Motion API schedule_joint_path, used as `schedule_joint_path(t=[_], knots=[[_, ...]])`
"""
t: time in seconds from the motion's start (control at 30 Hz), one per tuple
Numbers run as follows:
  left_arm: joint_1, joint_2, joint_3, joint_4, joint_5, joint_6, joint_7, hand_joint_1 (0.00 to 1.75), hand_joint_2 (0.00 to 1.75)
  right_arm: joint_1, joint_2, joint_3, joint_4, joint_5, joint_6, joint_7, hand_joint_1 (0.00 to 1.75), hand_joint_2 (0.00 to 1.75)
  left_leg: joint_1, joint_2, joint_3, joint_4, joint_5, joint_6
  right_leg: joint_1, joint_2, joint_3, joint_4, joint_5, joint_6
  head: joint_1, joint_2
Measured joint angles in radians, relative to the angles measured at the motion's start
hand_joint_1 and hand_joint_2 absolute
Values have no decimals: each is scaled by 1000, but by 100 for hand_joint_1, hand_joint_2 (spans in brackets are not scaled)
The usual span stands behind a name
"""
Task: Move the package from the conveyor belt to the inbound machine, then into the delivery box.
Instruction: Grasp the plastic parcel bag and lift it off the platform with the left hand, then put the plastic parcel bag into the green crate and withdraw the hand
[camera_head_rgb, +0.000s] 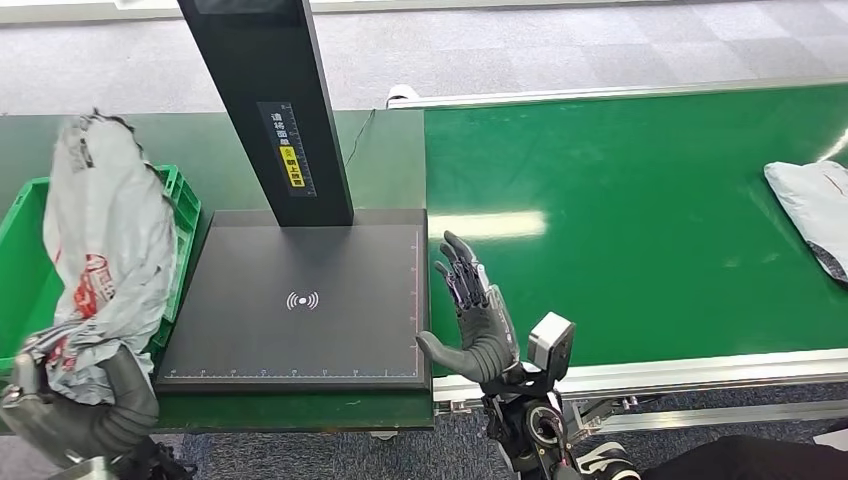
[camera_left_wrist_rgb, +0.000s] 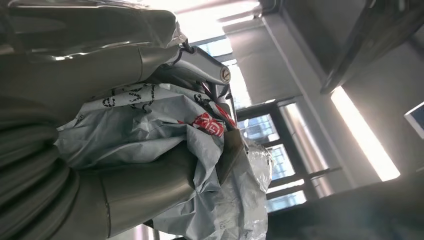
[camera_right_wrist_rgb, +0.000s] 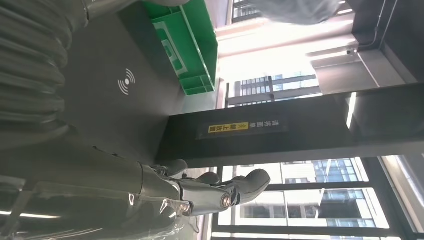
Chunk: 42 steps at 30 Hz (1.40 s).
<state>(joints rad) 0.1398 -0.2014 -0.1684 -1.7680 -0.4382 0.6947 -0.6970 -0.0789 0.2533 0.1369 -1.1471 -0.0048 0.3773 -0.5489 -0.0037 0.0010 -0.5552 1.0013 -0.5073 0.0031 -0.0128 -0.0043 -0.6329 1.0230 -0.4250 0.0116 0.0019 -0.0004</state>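
A crumpled grey package (camera_head_rgb: 105, 240) with red print hangs upright over the green delivery box (camera_head_rgb: 25, 262) at the left. My left hand (camera_head_rgb: 85, 405) grips its lower end, below the box's near side. The left wrist view shows the same package (camera_left_wrist_rgb: 165, 135) bunched between the fingers (camera_left_wrist_rgb: 75, 65). My right hand (camera_head_rgb: 475, 310) stands open, fingers spread, at the right edge of the black inbound machine plate (camera_head_rgb: 295, 300), holding nothing. In the right wrist view the hand (camera_right_wrist_rgb: 200, 192) sits beside the plate (camera_right_wrist_rgb: 125, 82).
The machine's black post (camera_head_rgb: 270, 100) rises behind the plate. A second grey package (camera_head_rgb: 815, 205) lies on the green conveyor belt (camera_head_rgb: 620, 220) at the far right. The belt's metal front rail (camera_head_rgb: 700, 372) runs beside my right arm.
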Motion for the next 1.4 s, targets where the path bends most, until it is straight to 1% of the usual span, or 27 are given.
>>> schedule_joint_path(t=[0.13,0.17,0.23,0.33,0.43,0.5,0.57,0.67,0.77,0.83,0.93,1.03,1.2,1.23,1.37,1.4], knots=[[-54,10,30,-37,20,0,7,175,175,1,0,-1,0,5,1,0,0,175,0,0,0,0,0,0,0,0,0,0,0,0,0,0],[-82,17,45,-30,25,0,19,175,175,0,1,-1,0,5,1,0,0,175,0,-1,0,0,1,0,0,0,0,0,0,0,0,0],[-159,41,84,16,18,-4,68,175,175,-5,3,-1,2,6,4,-1,0,175,0,-1,0,0,2,-1,0,-1,1,0,1,0,0,0],[-292,92,160,159,-12,-22,145,175,175,-17,6,-1,8,4,12,-9,0,175,0,-1,1,0,3,-1,0,-1,1,0,2,-2,0,0],[-413,140,234,323,-27,-41,156,175,175,-27,6,0,17,3,17,-16,0,175,1,0,1,0,5,-2,1,0,1,1,4,-3,0,0],[-468,164,273,405,-39,-47,167,175,175,-31,7,0,22,3,19,-18,0,175,1,1,1,0,5,-2,1,0,0,1,4,-4,0,0],[-522,190,304,494,-67,-52,200,175,175,-35,7,0,28,3,23,-20,0,175,1,0,1,0,5,-2,1,0,0,1,4,-3,0,0],[-624,244,354,666,-128,-56,245,175,175,-44,7,0,37,2,32,-24,0,175,1,0,0,0,6,-2,1,0,0,1,4,-4,1,0],[-719,295,403,837,-183,-44,272,175,175,-45,7,0,44,2,36,-25,0,175,1,1,0,0,6,-2,2,0,-1,1,4,-4,1,0],[-759,320,428,919,-195,-38,274,175,175,-45,7,0,48,2,38,-26,0,175,1,1,0,0,6,-2,2,0,-1,2,4,-4,0,0],[-790,345,454,1002,-206,-33,278,175,175,-45,7,0,54,2,39,-28,0,175,1,1,-1,0,6,-2,2,0,-1,2,4,-4,0,0],[-810,368,480,1060,-230,-36,298,175,175,-45,7,0,58,2,40,-31,0,175,1,1,-2,0,6,-2,2,0,-3,1,4,-4,1,0],[-832,401,510,1132,-268,-68,330,175,175,-43,7,0,60,2,42,-36,0,175,1,1,-3,0,6,-2,2,0,-4,1,4,-4,1,0],[-833,404,512,1141,-271,-77,332,168,175,-43,7,0,60,2,43,-36,0,175,1,1,-3,0,6,-2,2,0,-4,1,4,-4,1,0],[-833,400,519,1155,-265,-134,310,16,175,-43,7,0,60,2,43,-36,0,175,1,1,-3,0,6,-2,2,0,-4,1,4,-4,1,0],[-831,396,519,1155,-260,-146,301,10,175,-42,7,0,60,2,43,-36,0,175,1,1,-3,0,6,-2,2,0,-4,1,4,-4,1,0]])
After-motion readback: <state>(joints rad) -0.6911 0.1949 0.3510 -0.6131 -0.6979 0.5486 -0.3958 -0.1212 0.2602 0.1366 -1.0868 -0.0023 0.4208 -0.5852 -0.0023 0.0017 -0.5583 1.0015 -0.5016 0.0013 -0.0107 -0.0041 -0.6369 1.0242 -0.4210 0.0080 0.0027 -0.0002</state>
